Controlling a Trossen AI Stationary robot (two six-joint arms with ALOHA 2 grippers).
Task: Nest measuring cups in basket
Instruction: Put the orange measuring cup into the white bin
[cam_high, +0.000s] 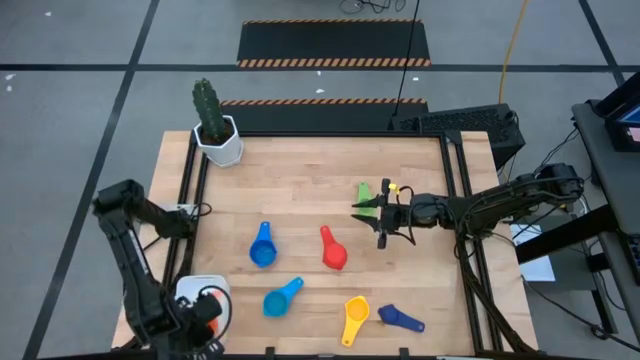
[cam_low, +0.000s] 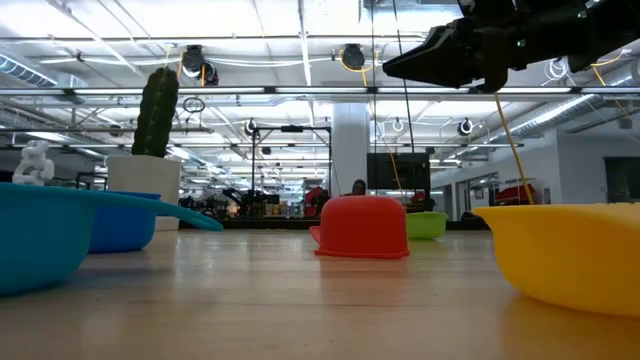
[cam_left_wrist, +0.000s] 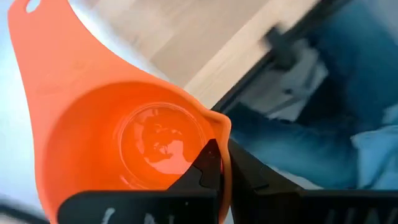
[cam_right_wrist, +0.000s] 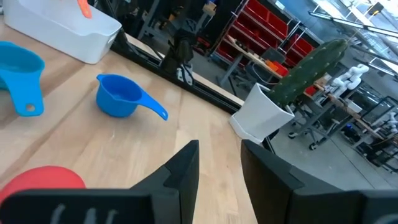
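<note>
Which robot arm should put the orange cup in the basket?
Left. Its left gripper is shut on the orange cup at the basket; the right gripper hangs over the green cup.

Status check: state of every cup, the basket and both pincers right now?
Orange cup: held by the left pincer, shut on its rim, above the basket.
Red cup: upside down on the table.
Two light blue cups, yellow cup, dark blue cup: on the table, not nested.
Green cup: on the table, beside the right pincer.
Right pincer: open, empty, raised.
</note>
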